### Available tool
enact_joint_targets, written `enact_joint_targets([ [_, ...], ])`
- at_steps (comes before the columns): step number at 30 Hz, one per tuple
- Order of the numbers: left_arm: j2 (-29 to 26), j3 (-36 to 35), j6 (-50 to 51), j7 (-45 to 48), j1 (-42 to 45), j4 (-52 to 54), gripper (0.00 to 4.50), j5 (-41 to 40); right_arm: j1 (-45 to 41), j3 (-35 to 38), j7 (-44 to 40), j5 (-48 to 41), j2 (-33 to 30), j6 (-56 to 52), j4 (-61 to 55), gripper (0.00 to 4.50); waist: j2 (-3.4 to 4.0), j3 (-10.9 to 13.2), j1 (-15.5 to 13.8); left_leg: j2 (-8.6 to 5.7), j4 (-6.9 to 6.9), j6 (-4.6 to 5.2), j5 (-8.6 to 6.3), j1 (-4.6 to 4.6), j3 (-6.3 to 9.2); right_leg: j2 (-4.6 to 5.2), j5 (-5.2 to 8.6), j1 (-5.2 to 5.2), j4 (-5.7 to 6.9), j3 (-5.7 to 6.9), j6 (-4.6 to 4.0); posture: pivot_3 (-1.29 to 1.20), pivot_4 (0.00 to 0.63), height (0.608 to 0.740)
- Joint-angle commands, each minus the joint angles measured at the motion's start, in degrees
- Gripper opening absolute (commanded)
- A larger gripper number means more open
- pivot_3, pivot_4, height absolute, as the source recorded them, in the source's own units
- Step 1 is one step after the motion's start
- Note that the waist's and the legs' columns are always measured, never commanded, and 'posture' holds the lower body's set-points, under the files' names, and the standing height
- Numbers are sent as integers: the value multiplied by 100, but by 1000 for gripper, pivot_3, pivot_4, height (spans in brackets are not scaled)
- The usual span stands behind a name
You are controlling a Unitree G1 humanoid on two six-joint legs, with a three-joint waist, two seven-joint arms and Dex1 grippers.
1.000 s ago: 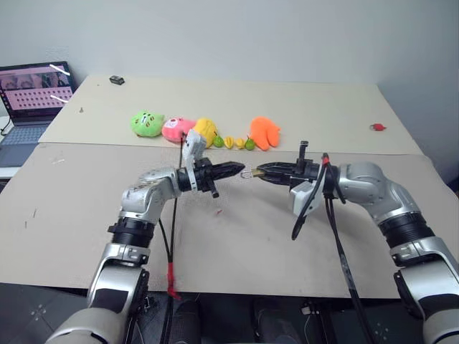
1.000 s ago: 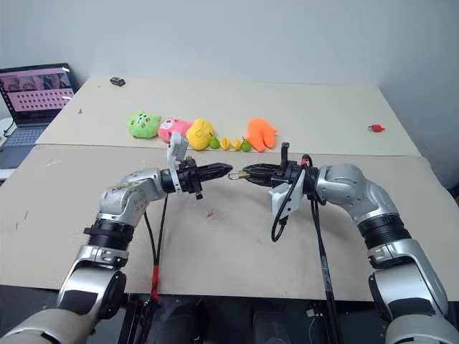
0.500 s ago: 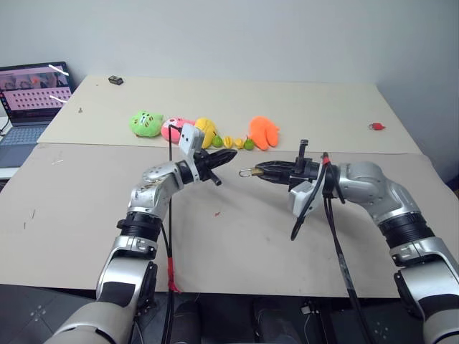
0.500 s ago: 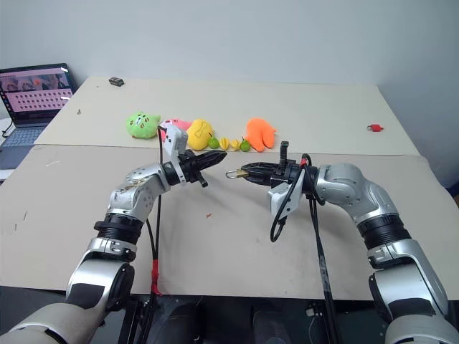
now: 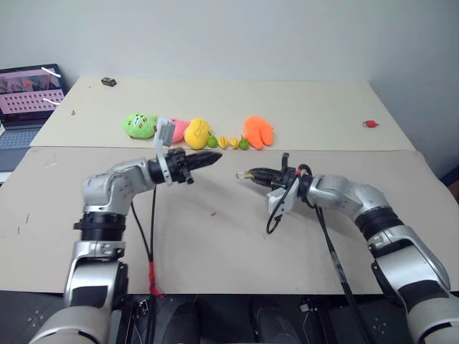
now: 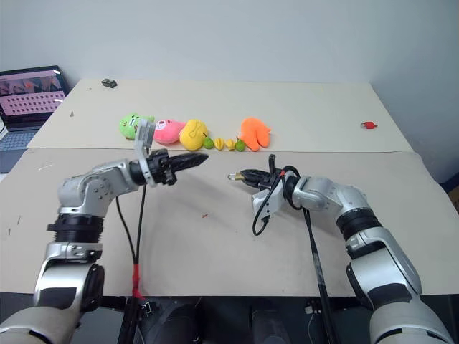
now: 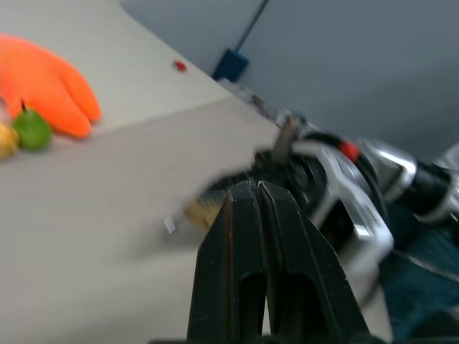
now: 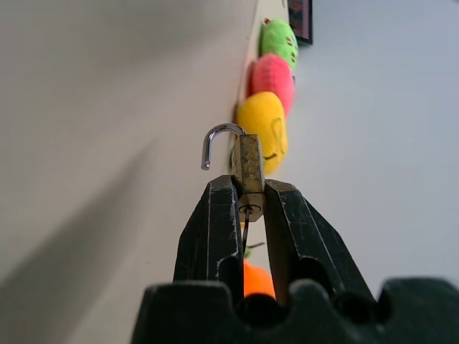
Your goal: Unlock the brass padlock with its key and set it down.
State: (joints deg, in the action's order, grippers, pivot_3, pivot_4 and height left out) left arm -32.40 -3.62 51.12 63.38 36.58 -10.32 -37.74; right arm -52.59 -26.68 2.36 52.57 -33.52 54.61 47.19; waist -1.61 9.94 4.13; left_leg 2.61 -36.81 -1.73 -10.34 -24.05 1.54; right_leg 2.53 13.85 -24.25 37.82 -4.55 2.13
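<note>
Right wrist view | padlock [image 8: 247, 172] clamped by right gripper [image 8: 249, 208], shackle sprung | left gripper [image 5: 214, 156] closed, empty | padlock to be lowered gently to table [image 5: 215, 236].

head stereo: high, facing forward-down over table [image 5: 215, 236], both arms shared | wrist cameras: close, level along fingers, facing each other

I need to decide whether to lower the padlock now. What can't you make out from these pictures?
- Key: whether it sits between the shut fingers of the left hand; left wrist view, fingers hide it.
- Brass padlock: shackle stands open in the right wrist view, too small to judge in the head views; blurred in the left wrist view.
- Red item near the table's far right corner: too small to identify.
</note>
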Motion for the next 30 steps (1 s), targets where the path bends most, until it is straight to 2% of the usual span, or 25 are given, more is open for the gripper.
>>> enact_joint_targets([
  [1, -590, 220, -403, 570, -465, 369, 164, 279, -76, -103, 333, 15, -126, 270, -25, 117, 0, 0, 3, 0, 4, 0, 0, 0, -1, 0, 2, -1, 1, -1, -2, 0, 150, 717],
  [5, -698, 284, -746, 569, -612, 285, 164, 493, 38, -202, 322, -65, -223, 433, -177, 117, -4, 2, -75, -1, -1, -3, 2, -2, 1, 3, 2, 1, 2, 5, -4, 0, 150, 717],
  [11, -704, 362, -924, 642, -661, 296, 164, 623, 665, -436, -380, -350, -395, 998, -998, 117, -5, 2, -79, -2, -3, -2, 1, -9, 1, 1, 3, 1, -7, 2, -2, 0, 150, 717],
  [23, -667, 484, -1054, 772, -594, 424, 164, 713, 1318, -596, -1583, -1057, -553, 1112, -1777, 117, -7, 2, -20, -1, -3, -2, 1, 14, -3, -2, 10, 12, 13, -8, -3, 0, 150, 717],
  [27, -635, 493, -967, 783, -563, 459, 164, 652, 1326, -529, -1989, -1457, -591, 922, -1690, 117, -7, 2, -37, -2, -4, -1, 1, 14, -3, -1, 11, 14, 13, -8, -1, 0, 150, 717],
  [30, -719, 545, -1047, 876, -677, 533, 164, 726, 1361, -436, -2580, -2286, -545, 569, -1469, 117, -9, 3, -33, -1, -4, -1, 1, 14, -3, -1, 11, 13, 14, -8, -1, 0, 150, 717],
])
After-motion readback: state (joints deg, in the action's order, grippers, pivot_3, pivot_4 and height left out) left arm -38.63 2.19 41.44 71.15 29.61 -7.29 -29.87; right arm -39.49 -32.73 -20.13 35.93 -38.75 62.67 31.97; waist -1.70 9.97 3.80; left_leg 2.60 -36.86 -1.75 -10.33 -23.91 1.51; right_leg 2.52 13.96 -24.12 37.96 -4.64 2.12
